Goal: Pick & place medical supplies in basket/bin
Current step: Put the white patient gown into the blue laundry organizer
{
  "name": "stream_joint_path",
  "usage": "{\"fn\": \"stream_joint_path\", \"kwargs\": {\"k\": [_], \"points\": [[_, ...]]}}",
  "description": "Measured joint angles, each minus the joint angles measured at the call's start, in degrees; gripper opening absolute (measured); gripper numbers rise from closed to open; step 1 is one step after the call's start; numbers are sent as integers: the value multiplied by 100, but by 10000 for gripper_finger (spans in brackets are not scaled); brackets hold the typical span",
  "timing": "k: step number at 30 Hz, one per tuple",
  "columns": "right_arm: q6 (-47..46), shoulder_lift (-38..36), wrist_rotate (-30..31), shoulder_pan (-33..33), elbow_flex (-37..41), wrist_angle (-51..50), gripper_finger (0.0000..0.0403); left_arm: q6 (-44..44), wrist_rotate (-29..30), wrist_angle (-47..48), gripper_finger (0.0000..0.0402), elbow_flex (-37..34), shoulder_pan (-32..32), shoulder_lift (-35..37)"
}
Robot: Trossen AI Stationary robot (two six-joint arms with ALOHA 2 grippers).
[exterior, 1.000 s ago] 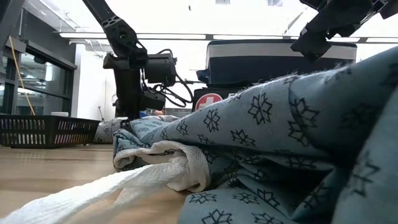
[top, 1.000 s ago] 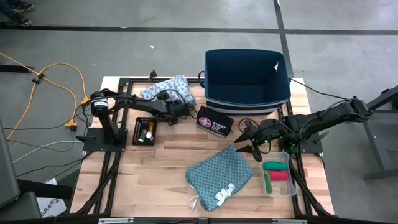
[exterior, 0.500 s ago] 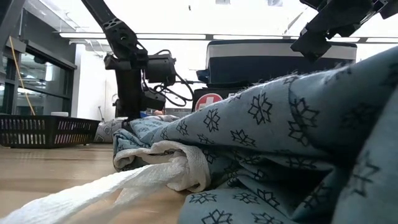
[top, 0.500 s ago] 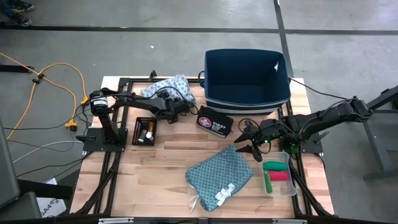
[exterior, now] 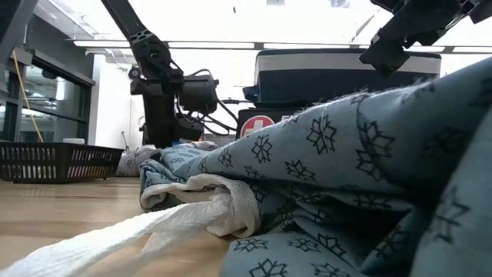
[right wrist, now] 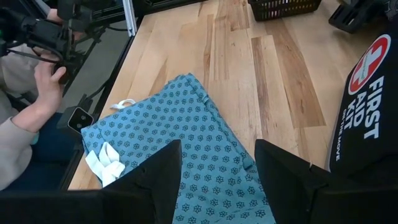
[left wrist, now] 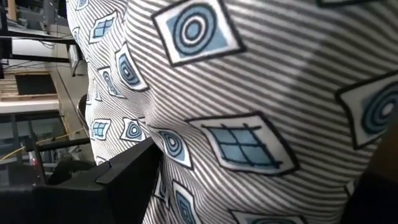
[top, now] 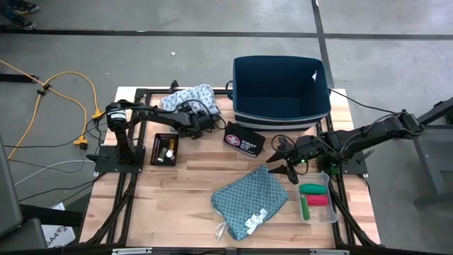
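In the high view's upper left, the left gripper (top: 199, 122) sits at the pale cloth (top: 188, 97) near the table's (top: 191, 180) back edge; its wrist view is filled with that striped fabric, and I cannot tell whether the fingers grip it. Beside it lies a black tray (top: 163, 149). At centre is the first-aid pouch (top: 244, 138), with the teal cloth (top: 250, 200) below and the blue bin (top: 282, 88) at upper centre. To the right, the right gripper (top: 280, 168) hangs half-open, empty, above the teal cloth, near the clear tray (top: 316, 200) with green and red rolls
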State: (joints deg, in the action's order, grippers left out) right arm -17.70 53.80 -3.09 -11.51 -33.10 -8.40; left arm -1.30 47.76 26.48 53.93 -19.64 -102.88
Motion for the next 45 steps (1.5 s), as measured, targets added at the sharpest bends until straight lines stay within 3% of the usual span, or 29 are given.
{"fn": "stream_joint_path", "kwargs": {"k": [9, 16, 31, 45], "points": [[-1, -1, 0, 2, 0, 0, 192, -197, 239, -42, 265, 11, 87, -161], [-2, -1, 0, 0, 0, 0, 192, -216, 962, -43, 227, 0, 337, -174], [0, -2, 0, 0, 0, 0, 191, -274, 1137, -85, 158, 4, 455, -163], [-1, -1, 0, 0, 0, 0, 192, -173, 1826, -88, 149, 15, 859, -154]]}}
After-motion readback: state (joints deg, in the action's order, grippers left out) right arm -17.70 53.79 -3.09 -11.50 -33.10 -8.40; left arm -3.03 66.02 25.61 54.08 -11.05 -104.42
